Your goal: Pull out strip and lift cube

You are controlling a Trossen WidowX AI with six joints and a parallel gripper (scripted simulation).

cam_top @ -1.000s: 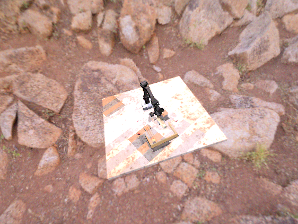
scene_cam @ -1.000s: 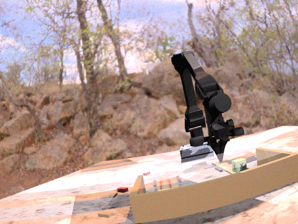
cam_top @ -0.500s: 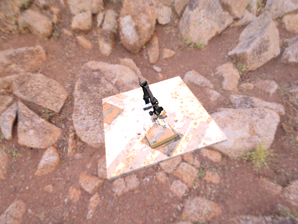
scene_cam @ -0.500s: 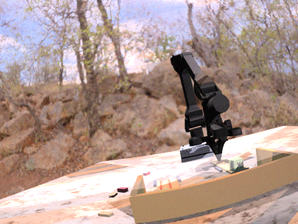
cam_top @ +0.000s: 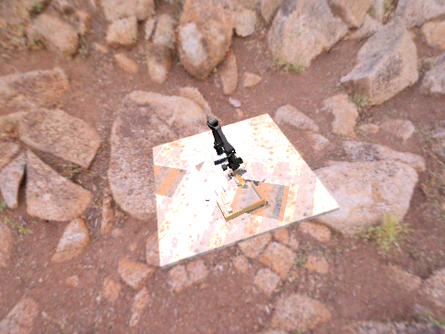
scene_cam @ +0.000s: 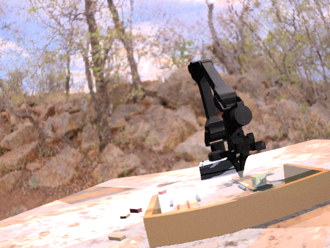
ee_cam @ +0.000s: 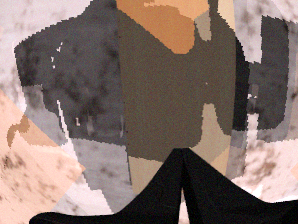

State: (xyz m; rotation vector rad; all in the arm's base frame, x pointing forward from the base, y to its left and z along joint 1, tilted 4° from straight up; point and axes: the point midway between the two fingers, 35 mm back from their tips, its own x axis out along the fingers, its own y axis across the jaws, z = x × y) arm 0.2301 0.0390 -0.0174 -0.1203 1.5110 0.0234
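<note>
My gripper [scene_cam: 241, 176] [ee_cam: 180, 155] is shut, fingertips pointing down. Its tips are over or against the near part of a tan strip [scene_cam: 238, 179] [ee_cam: 155, 110]; I cannot tell if they touch it. The strip fills the middle of the wrist view, mostly in the arm's shadow. A pale green cube [scene_cam: 259, 180] [cam_top: 242, 184] with a dark mark sits on this strip, just beyond the fingertips; the wrist view does not show it. Other pale strips [scene_cam: 193, 203] with red lines across them lie at the left inside the tray's walls.
A tan-walled tray [scene_cam: 235, 210] [cam_top: 246, 209] bounds the front of the strips. Small blue-grey blocks [scene_cam: 242, 187] stand beside the strips. A dark red block [scene_cam: 135, 210] [cam_top: 207, 199] and a flat tan piece [scene_cam: 117, 237] lie left of the tray. The arm's base [scene_cam: 217, 169] is behind.
</note>
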